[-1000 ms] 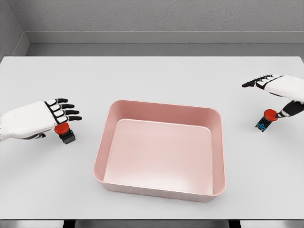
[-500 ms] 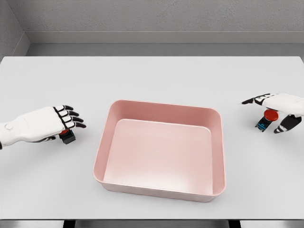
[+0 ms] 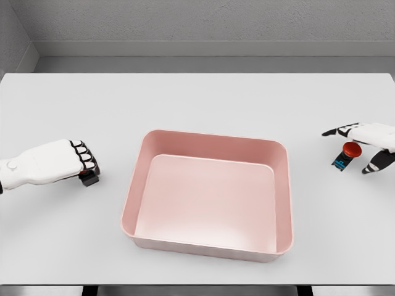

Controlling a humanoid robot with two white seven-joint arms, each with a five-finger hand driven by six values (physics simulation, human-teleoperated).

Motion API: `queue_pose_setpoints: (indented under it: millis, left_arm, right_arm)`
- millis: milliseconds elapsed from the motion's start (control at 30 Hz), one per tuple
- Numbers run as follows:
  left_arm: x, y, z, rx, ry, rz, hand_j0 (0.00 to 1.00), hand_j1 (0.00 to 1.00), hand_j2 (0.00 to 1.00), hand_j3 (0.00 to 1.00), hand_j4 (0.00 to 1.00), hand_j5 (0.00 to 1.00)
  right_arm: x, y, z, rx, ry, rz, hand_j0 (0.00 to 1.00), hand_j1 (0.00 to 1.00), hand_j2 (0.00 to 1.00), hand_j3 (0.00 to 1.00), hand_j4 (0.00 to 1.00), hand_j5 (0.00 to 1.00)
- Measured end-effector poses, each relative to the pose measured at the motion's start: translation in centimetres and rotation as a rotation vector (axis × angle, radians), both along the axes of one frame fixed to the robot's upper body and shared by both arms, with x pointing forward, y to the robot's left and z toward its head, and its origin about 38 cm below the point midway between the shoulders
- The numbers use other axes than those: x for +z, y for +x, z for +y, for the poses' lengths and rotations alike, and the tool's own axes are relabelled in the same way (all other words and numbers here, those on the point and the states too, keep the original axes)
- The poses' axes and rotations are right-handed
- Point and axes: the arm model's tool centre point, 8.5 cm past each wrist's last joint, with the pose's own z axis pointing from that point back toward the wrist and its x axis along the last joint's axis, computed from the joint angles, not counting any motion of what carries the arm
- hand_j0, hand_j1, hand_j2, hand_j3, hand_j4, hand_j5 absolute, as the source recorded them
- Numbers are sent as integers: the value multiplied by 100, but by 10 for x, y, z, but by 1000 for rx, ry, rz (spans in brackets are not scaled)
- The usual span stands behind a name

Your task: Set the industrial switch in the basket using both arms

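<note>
A pink rectangular basket stands in the middle of the white table. My left hand lies left of it, fingers curled down over an industrial switch. Only that switch's black base shows below the knuckles; its red button is hidden. At the right edge a second industrial switch, red button on a black and blue base, stands on the table. My right hand hovers over it with fingers spread, index finger beyond it and thumb on its near side, not closed on it.
The white table runs to a grey wall at the back, and its front edge lies just below the basket. Bare tabletop separates each hand from the basket's side walls.
My left hand has dropped onto its switch and curled its fingers over the red button. The right hand has lowered and drawn in around the other switch, fingers still spread.
</note>
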Motion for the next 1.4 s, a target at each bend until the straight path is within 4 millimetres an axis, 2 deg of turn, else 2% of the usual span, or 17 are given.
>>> queue_pose_setpoints:
  millis: [67,133,167,200,367,433,600,733,933,1233,1400]
  left_arm:
    - [0,0,0,-1,3,-1,43,43,43,43,43,43]
    - [-1,0,0,0,2,0,40,40,40,40,40,40]
    - [-1,-1,0,0,4,0,38,38,38,38,38,38]
    - [-1,-1,0,0,5,-1,31,31,31,31,31,31]
    - [-1,0,0,-2,9,-4,24,24,24,24,24,24]
    - [-1,-1,-1,-4,7,-5,20,20,20,20,20,20]
    - [6,2,0,-1,-9,-20,20,20,20,20,20,20]
    - [22,9,1,3,-26,-56,20,20,20,20,20,20]
    - [45,14,-5,-4,-80,-103,21,21,21,21,21,21]
    - [79,28,-34,-61,-179,-205,22,22,22,22,22,22]
    - [87,31,-50,-88,-227,-232,22,22,22,22,22,22]
  right_arm:
    - [0,0,0,-1,0,0,82,82,82,82,82,82]
    - [1,0,-1,-1,-1,-2,78,78,78,78,78,78]
    - [1,0,-1,-1,-1,-2,78,78,78,78,78,78]
    - [1,0,-1,-1,-1,-2,78,78,78,78,78,78]
    - [1,0,-3,-6,-5,0,73,73,73,73,73,73]
    - [0,0,-4,-9,-6,1,66,66,66,66,66,66]
    - [0,0,-4,-5,-7,2,53,53,53,53,53,53]
    - [1,0,-4,-4,-4,-1,46,46,46,46,46,46]
    - [1,0,-2,2,-6,-1,43,43,43,43,43,43]
    - [7,-1,-1,10,-14,-14,43,43,43,43,43,43]
    - [17,0,0,18,-20,-33,43,43,43,43,43,43]
